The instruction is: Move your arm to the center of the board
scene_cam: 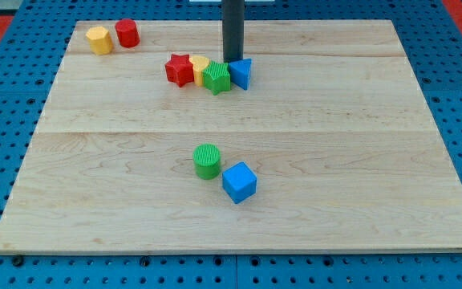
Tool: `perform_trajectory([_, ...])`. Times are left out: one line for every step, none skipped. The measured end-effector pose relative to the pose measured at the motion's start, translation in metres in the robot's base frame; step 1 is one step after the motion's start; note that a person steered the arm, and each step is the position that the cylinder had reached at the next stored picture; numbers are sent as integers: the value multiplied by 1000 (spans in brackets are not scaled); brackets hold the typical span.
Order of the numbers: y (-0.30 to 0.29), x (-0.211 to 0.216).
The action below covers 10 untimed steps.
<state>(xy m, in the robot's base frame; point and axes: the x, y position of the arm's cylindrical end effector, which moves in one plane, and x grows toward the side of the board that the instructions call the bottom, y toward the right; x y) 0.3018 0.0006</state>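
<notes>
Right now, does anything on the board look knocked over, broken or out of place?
Nothing stands out. All the blocks sit flat and whole on the board. My tip rests just behind the blue triangle, at the top cluster's right end.

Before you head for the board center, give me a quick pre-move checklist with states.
1. My tip visible: ok, at the view's top, just behind the blue triangular block.
2. Tip clear of blocks: cannot tell, it looks to touch or nearly touch the blue one.
3. Straight path toward the center: not ok, the blue block and green star sit right in front.
4. Board center free: ok; green cylinder and blue cube lie below it.
5. Board flat, unobstructed: ok.
</notes>
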Motion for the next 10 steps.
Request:
perform_trajectory([7,-19])
perform_trajectory([23,-41])
perform_trajectory([61,-65])
perform_trajectory([130,-68])
perform_trajectory([198,-68])
perform_trajectory([209,-68])
perform_trajectory([210,-63])
perform_trajectory([240,10])
perform_trajectory([239,70])
perform_trajectory([187,74])
